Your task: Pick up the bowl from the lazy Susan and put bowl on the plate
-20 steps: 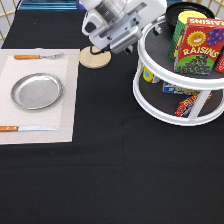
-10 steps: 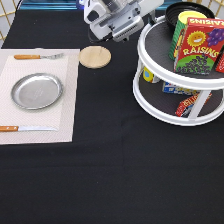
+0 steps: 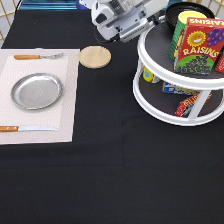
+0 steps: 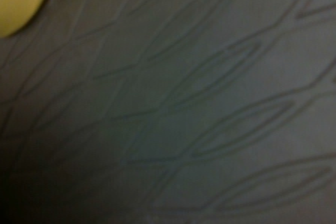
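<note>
The white robot gripper [image 3: 150, 21] is at the exterior view's top. It hangs just at the left edge of the upper tier of the lazy Susan [image 3: 150, 67], the big two-tier round white turntable with dark grey surfaces. The gripper is wide open. It seems to hold nothing.

The nearest task thing is the glossy black round bowl [image 3: 176, 10]. It sits at the back of the upper tier, just to the right of the gripper and partly behind a colourful cardboard raisins box [image 3: 197, 45]. The wrist view shows only a dark grey patterned surface [image 4: 195, 125] from very close, probably the tier's mat, with a small yellow patch [image 4: 11, 15] in one corner.

I judge the step in hand to be the approach to the bowl; the pick-up is not done yet. The grasp calls for care at the bowl's free left rim, since the box stands close.

The shallow round silver metal plate [image 3: 36, 91] lies bare on a pale placemat [image 3: 60, 115], well apart at the exterior view's left.

A second ago the hand covered part of the round light wooden coaster [image 3: 95, 56]. Since then it has moved toward the back, and the coaster now shows whole.
</note>
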